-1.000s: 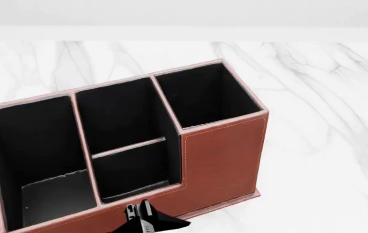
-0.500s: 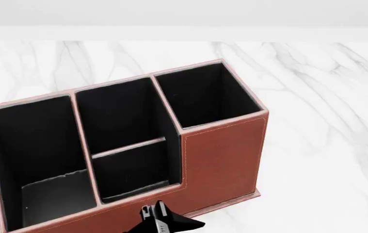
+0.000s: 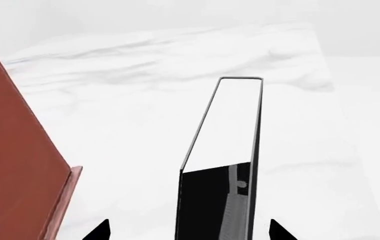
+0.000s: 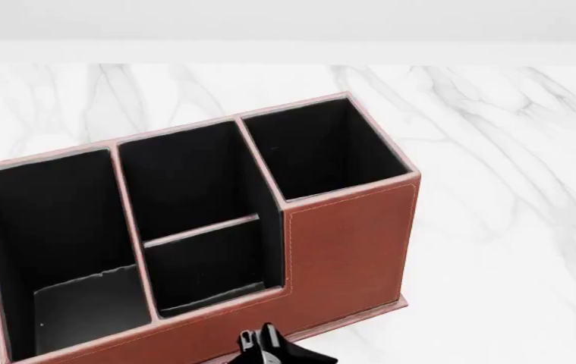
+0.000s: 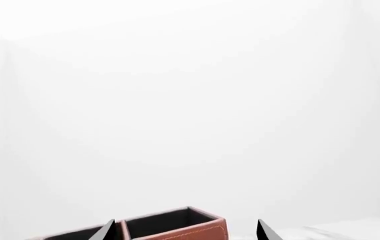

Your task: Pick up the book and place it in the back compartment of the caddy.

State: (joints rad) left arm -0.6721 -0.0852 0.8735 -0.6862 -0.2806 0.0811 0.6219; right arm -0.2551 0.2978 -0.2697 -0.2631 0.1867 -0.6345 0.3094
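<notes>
The left end effector is spreading its tips either side of the upright book, probably not yet pinching. Stiff and slick-looking, it is standing on the table beside the caddy.

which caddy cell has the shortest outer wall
The small middle front cell of the caddy, closed behind by a short cross divider; the other three cells are taller-walled.
</notes>
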